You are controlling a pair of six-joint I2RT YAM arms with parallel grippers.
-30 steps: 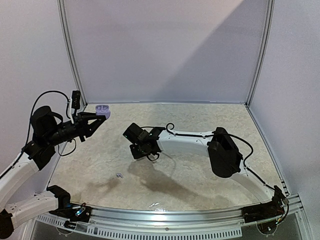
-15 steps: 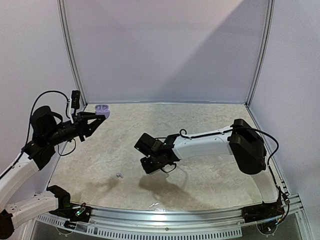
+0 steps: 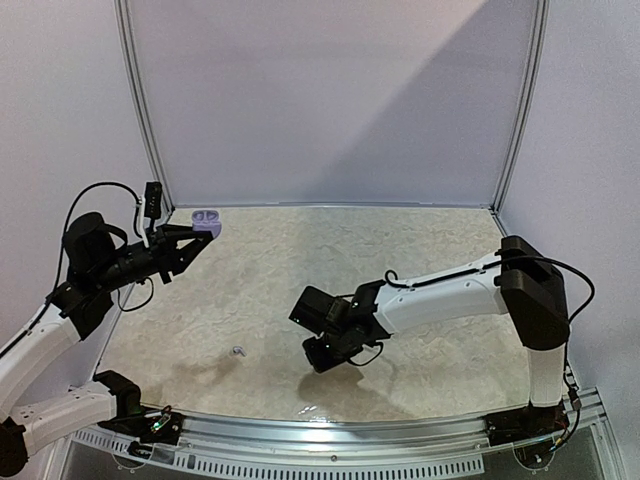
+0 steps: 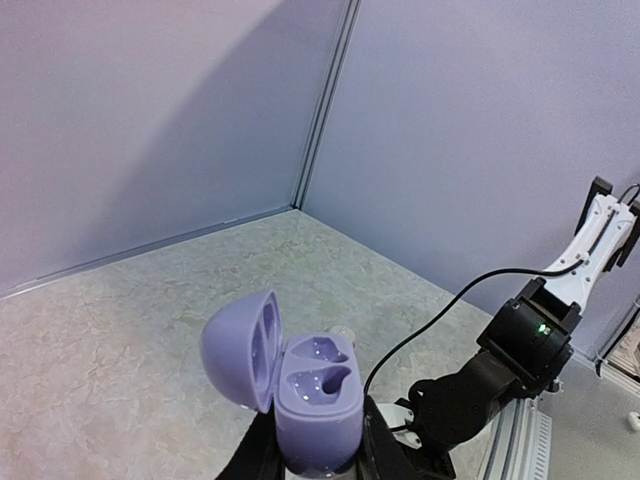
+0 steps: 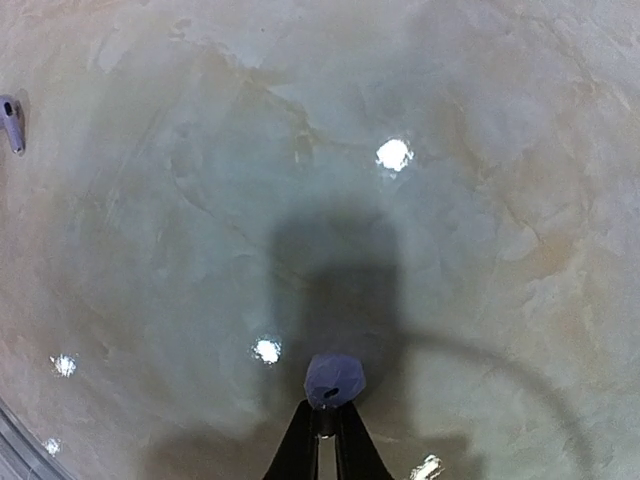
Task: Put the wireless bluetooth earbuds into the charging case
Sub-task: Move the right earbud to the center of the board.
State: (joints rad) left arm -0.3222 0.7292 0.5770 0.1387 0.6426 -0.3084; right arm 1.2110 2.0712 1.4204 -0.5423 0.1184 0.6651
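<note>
The left pincer (image 4: 318, 458) is clamped on the lower body of the small, rounded, pale-lavender plastic charging case (image 4: 318, 410). It holds the case clear of the mottled beige tabletop (image 3: 420, 250), up near the far-left corner. The case's lid (image 4: 243, 348) is swung open to one side. Its 2 darker sockets (image 4: 320, 382) face upward and both look empty.

The right pincer (image 5: 322, 422) is closed on 1 tiny lavender plastic earbud (image 5: 334, 378), pinched right at the fingertips and hanging low over the near-middle of the tabletop. A 2nd earbud (image 3: 238, 351) of the same kind lies loose on the tabletop near the front edge, well apart from the case.

The earbuds are likely very light, hard and glossy, so the held one may twist or squirt out of a fingertip pinch. A hold across the flat sides of the bulb, with the stem free to point down into a socket, should serve best. How this one sits in the pinch is too small to tell.

The case looks stiff in the body but probably weak at the hinge. The grip belongs low on the base, where it is now, never on the lid. The smooth shell could rotate under a downward push.
</note>
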